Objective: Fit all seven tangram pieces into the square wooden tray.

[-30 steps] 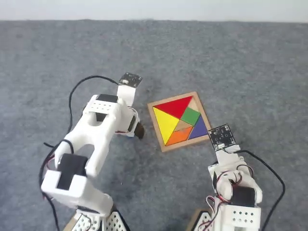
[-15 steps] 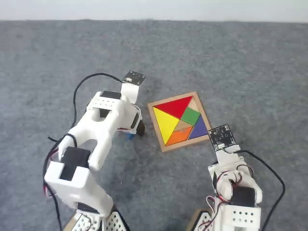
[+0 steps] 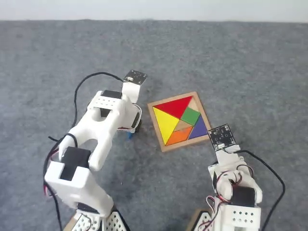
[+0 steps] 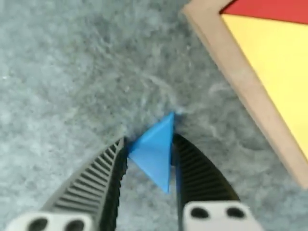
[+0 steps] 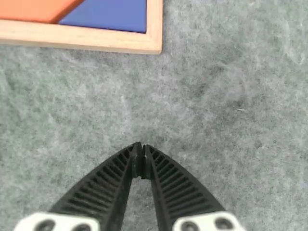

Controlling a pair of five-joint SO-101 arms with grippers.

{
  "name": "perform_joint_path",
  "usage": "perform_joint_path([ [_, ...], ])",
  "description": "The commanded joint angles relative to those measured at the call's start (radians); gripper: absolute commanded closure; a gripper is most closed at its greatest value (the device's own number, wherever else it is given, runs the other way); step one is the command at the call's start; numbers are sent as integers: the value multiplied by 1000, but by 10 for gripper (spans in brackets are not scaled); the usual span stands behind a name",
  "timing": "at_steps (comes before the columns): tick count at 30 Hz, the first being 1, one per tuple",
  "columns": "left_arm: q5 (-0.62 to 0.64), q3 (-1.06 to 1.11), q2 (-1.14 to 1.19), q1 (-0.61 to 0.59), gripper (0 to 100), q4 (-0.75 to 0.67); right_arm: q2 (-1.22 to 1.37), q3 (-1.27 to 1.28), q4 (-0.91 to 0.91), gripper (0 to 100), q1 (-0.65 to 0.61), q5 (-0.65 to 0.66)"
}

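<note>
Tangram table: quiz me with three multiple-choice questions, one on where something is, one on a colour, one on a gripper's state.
1. Where is the loose triangle?
A) on the grey mat beside the tray, between the fingers of the left gripper
B) inside the tray
C) on top of the red piece

2. What colour is it?
A) green
B) red
C) blue

3. How is the right gripper?
A) wide open
B) shut on nothing
C) shut on a piece

Answers:
1 A: the left wrist view shows it on the mat between the fingers, outside the rim.
2 C: it is plainly blue.
3 B: its fingers meet over bare mat.
</note>
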Motion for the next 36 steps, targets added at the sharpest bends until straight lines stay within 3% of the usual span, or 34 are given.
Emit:
perform_joint_path([
  [1,-6,-19,-3,-2,930,12,-15,17,2,991,-4,8],
  [7,2,-62,-72,12,930,78,-15,17,2,991,-4,8],
  [17,130,-232,-143,207,930,196,-15,17,2,991,-4,8],
  [28,376,-730,221,388,976,338,-15,17,2,991,-4,8],
  [36,506,-1190,545,427,976,402,-15,17,2,991,-4,8],
])
